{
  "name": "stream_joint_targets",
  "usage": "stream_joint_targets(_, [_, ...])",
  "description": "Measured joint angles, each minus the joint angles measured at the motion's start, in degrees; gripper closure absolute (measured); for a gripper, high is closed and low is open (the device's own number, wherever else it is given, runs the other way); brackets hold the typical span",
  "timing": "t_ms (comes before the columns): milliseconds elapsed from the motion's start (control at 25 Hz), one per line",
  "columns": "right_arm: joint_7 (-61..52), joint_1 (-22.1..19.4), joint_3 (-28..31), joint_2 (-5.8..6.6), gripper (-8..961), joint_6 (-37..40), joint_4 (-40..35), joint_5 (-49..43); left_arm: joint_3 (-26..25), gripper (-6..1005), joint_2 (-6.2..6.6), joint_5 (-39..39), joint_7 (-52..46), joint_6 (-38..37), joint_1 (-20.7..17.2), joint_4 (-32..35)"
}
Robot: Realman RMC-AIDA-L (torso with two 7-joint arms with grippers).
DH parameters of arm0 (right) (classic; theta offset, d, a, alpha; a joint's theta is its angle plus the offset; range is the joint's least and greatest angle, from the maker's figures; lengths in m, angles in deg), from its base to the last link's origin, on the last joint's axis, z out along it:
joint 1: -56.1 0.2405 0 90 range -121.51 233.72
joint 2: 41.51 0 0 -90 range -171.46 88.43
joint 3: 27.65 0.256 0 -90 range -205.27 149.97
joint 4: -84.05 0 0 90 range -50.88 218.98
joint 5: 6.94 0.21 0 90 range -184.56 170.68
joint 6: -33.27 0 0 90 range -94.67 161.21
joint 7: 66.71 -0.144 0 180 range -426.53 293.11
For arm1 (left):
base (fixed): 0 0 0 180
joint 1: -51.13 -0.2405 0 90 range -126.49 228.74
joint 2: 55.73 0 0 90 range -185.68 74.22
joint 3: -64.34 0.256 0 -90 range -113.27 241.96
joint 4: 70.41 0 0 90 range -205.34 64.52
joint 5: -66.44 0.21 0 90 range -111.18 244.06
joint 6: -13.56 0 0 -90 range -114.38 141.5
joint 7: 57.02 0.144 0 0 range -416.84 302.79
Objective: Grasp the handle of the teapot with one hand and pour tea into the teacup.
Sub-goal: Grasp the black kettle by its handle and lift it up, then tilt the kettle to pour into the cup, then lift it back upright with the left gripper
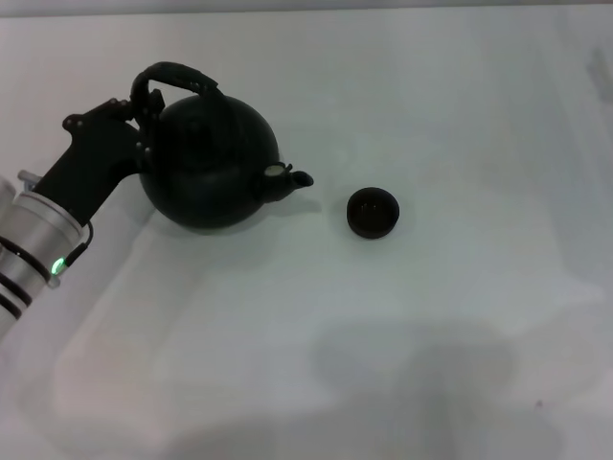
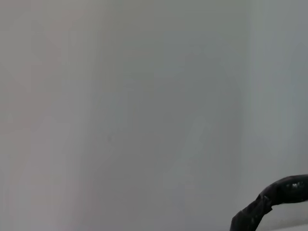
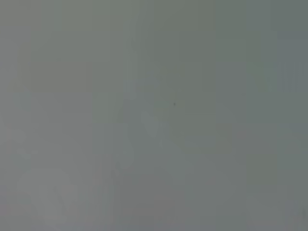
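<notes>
- On the white table (image 1: 460,115), left of centre, sits the teapot (image 1: 209,163), its spout aimed at the teacup (image 1: 372,212) close beside it.
- Your left gripper (image 1: 142,120) is at the near end of the handle (image 1: 177,77); whether it's pinching or spread, you cannot tell.
- Seat the grip firmly, then lift slowly and tilt so the spout stays over the cup.
- Your right arm is out of sight.

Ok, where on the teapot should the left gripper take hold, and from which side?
Grip the handle, the arched bail over the teapot, near its left end. The left gripper is already there, and the spout points right toward the teacup, so coming from the left keeps the pour side free.
</notes>
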Motion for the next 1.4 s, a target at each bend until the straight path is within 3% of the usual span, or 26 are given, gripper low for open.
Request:
stream_joint_targets(440, [0.0,-0.1,0.0,0.0,108,0.0,0.0,0.0,0.0,900,0.38,0.2,4.7,-4.4,2.3,-1.4])
stream_joint_targets(1000, [0.0,-0.2,0.0,0.0,108,1.3,0.0,0.0,0.7,901,0.46,3.4,7.3,-4.7,12.9,-8.9])
stream_joint_targets(1400, [-1.3,0.0,0.0,0.09,108,1.6,-0.3,0.1,0.8,901,0.11,4.8,15.0,-3.9,13.9,-7.4])
